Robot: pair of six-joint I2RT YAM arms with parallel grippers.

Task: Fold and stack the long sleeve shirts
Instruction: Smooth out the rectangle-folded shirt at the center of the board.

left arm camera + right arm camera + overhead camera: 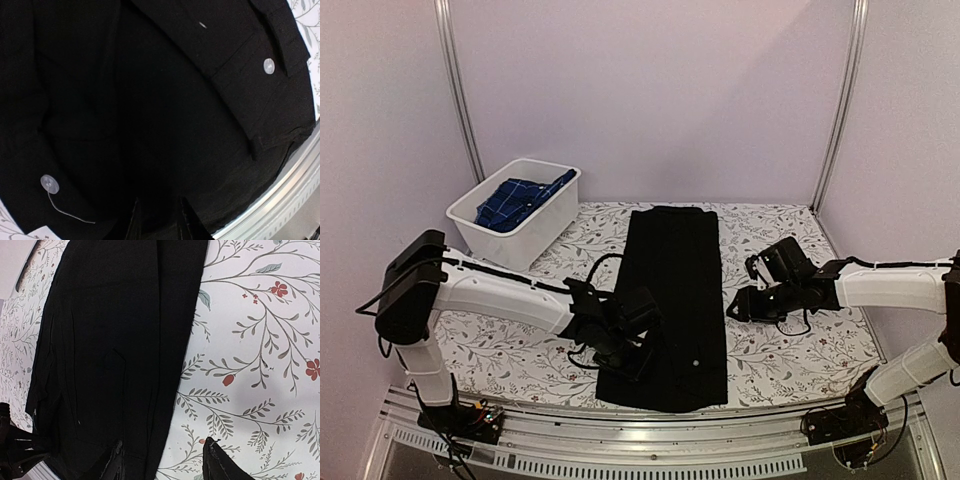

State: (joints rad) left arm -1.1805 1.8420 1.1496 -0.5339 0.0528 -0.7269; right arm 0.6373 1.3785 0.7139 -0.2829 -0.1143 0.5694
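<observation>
The black shirt [672,300] lies folded into a long narrow strip down the middle of the table. My left gripper [635,345] sits on its near left edge. In the left wrist view black cloth [150,100] with pale buttons [269,66] fills the frame, and the left gripper [159,200] has its fingers a little apart over the cloth, with none gripped between them. My right gripper [735,305] hovers open at the strip's right edge. In its own view the right gripper [163,441] has one finger over black cloth [115,340] and the other over the tablecloth. The blue plaid shirt [515,200] is crumpled in the tub.
A white plastic tub [515,238] stands at the back left of the flowered tablecloth [780,350]. The table's metal front rail [300,180] runs close to the shirt's near end. Upright frame posts [840,100] stand at the back corners.
</observation>
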